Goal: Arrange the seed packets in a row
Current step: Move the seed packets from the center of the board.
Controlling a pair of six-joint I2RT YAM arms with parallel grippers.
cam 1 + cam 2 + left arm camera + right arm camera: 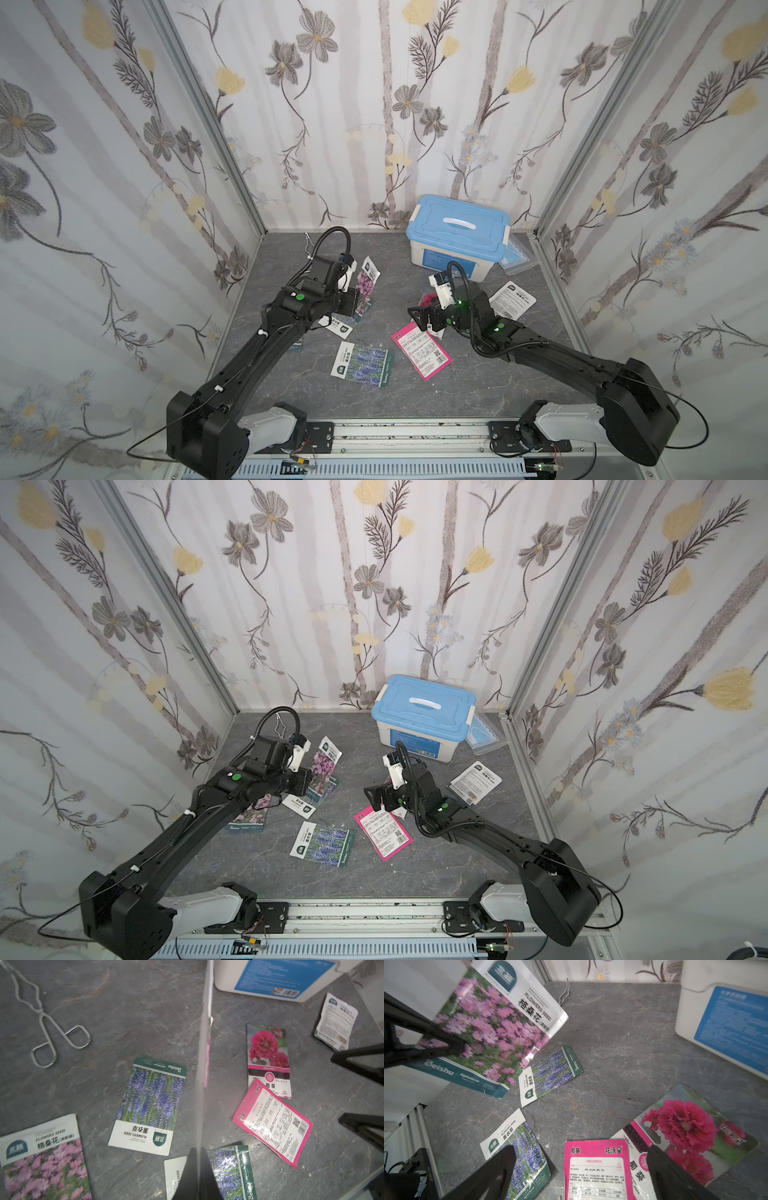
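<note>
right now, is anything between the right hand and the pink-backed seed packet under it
Nothing visible stands in the way. The right hand is open over the pink-backed packet, which lies uncovered, its edge resting on top of the red hollyhock packet.

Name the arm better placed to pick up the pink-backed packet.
Right, most likely. The right pincer hangs open over the pink-backed packet, while the left pincer is busy, shut on a pink-flower packet held upright.
</note>
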